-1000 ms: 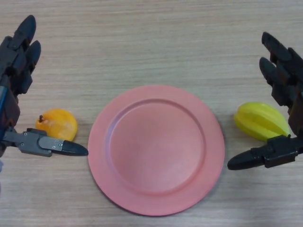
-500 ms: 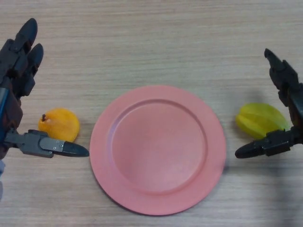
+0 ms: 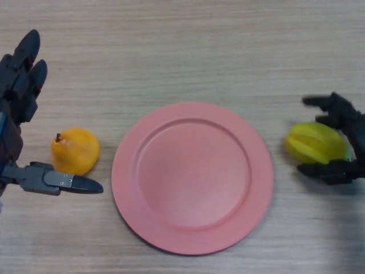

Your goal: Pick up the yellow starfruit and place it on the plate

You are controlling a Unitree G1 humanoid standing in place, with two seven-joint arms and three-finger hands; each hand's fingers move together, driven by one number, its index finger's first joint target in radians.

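The yellow starfruit (image 3: 315, 142) lies on the wooden table to the right of the pink plate (image 3: 192, 177). My right hand (image 3: 349, 136) has come down around it at the right edge, fingers curling over its far side and thumb under its near side, closing on it. The plate holds nothing. My left hand (image 3: 16, 108) is open at the left edge, fingers straight and thumb pointing right.
An orange pear-shaped fruit (image 3: 74, 150) with a short stem lies left of the plate, between my left hand's fingers and thumb but not held. The wooden table (image 3: 182, 51) stretches bare behind the plate.
My right hand has dropped and its fingers have curled in around the starfruit. The view has shifted slightly. My left hand has stayed open beside the orange fruit.
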